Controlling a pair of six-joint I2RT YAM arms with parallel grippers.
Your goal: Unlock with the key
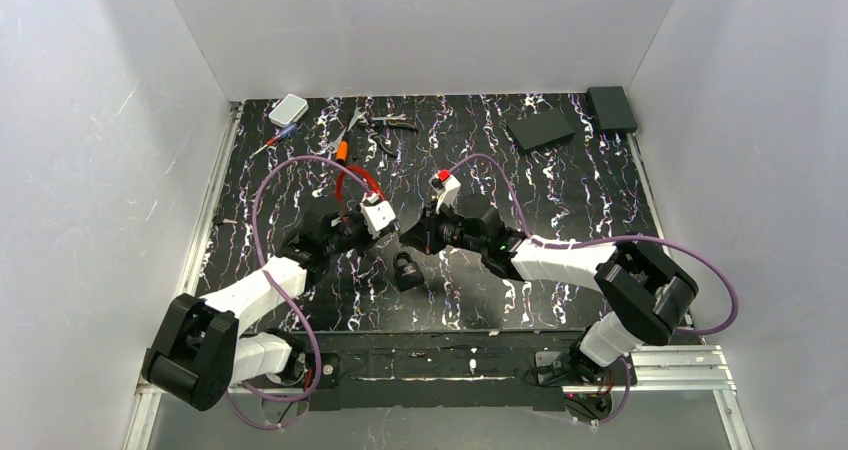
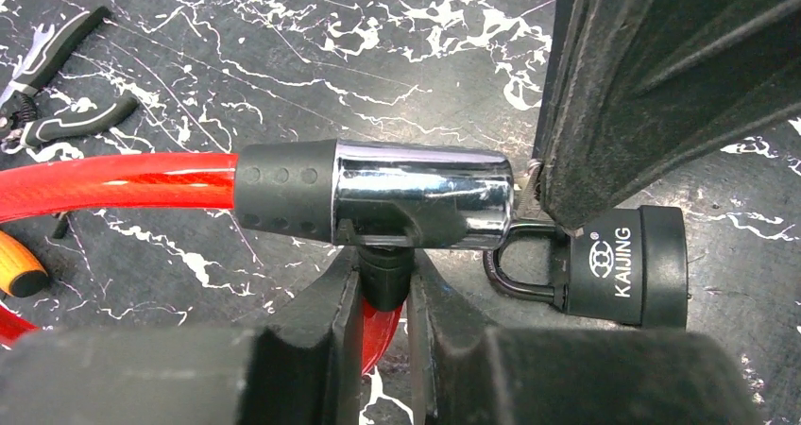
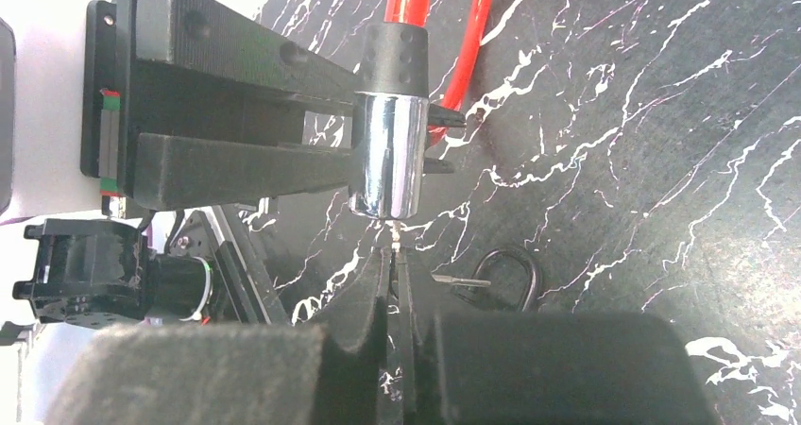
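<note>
A cable lock with a red cable (image 2: 113,181) and a chrome cylinder head (image 2: 420,194) hangs just above the table. My left gripper (image 2: 385,279) is shut on the black stub under the head. My right gripper (image 3: 395,283) is shut on the key (image 3: 395,239), a thin metal blade whose tip meets the end of the chrome head (image 3: 389,156). Whether the tip is inside the keyhole is hidden. In the top view the left gripper (image 1: 385,232) and right gripper (image 1: 413,238) face each other at mid-table.
A black KAIJING padlock (image 2: 623,264) lies on the table right below the two grippers, seen from above as the padlock (image 1: 407,270). Pliers (image 1: 385,123), an orange-handled screwdriver (image 1: 342,150) and a white box (image 1: 288,109) lie at the back left. Two black boxes (image 1: 540,130) sit at the back right.
</note>
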